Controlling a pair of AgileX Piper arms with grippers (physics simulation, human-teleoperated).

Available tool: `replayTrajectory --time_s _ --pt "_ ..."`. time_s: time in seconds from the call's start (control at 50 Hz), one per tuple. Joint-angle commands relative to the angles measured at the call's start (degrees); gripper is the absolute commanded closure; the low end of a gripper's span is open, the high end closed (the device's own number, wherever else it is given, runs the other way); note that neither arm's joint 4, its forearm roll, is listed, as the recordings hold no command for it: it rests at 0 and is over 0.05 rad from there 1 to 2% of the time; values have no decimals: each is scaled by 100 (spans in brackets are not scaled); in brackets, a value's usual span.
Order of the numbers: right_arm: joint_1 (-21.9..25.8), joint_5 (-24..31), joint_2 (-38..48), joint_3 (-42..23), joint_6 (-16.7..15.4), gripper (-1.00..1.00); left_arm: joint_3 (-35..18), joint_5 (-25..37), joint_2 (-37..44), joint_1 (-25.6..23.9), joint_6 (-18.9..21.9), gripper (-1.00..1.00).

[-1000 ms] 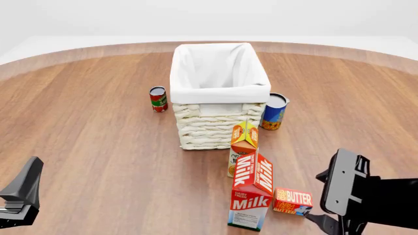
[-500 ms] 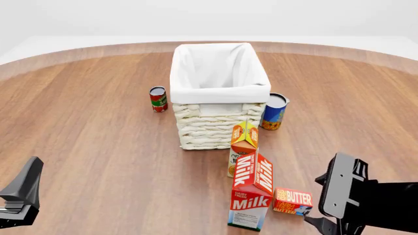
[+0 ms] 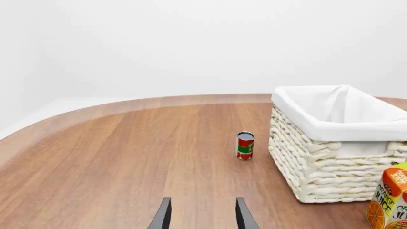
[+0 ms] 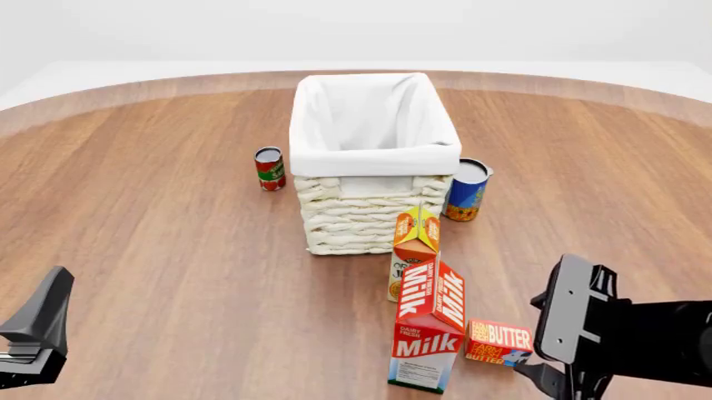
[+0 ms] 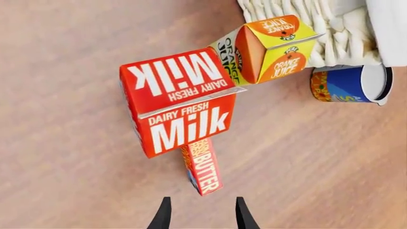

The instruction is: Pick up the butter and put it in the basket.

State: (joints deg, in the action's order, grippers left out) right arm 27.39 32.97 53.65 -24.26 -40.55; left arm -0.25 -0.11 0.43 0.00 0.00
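The butter (image 4: 498, 342) is a small flat red-orange box lying on the table just right of the milk carton (image 4: 428, 332); in the right wrist view the butter (image 5: 202, 165) lies just ahead of my fingertips. My right gripper (image 4: 551, 377) hovers right beside and above it, open (image 5: 201, 217), holding nothing. The basket (image 4: 362, 218), cream wicker with a white liner, stands farther back at the table's middle and is also in the left wrist view (image 3: 318, 167). My left gripper (image 4: 36, 327) rests at the near left, open (image 3: 202, 218) and empty.
An orange juice carton (image 4: 414, 248) stands between the milk carton and the basket. A blue can (image 4: 466, 190) sits at the basket's right, a red can (image 4: 269, 168) at its left. Bare wooden table surrounds my left gripper.
My right gripper has shifted slightly left and down toward the butter. The left arm and all objects have stayed put.
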Motion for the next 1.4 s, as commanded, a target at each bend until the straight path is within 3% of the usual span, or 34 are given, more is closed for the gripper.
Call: replayTrajectory --time_s 0.02,0.62,1.4 --pt "-5 -50 42 2 3 -100 0 0 0 0 0 -100" --pt "41 -449 347 181 112 -100 0 0 0 0 0 -100" --pt "-129 -760 705 105 26 -100 0 0 0 0 0 -100"
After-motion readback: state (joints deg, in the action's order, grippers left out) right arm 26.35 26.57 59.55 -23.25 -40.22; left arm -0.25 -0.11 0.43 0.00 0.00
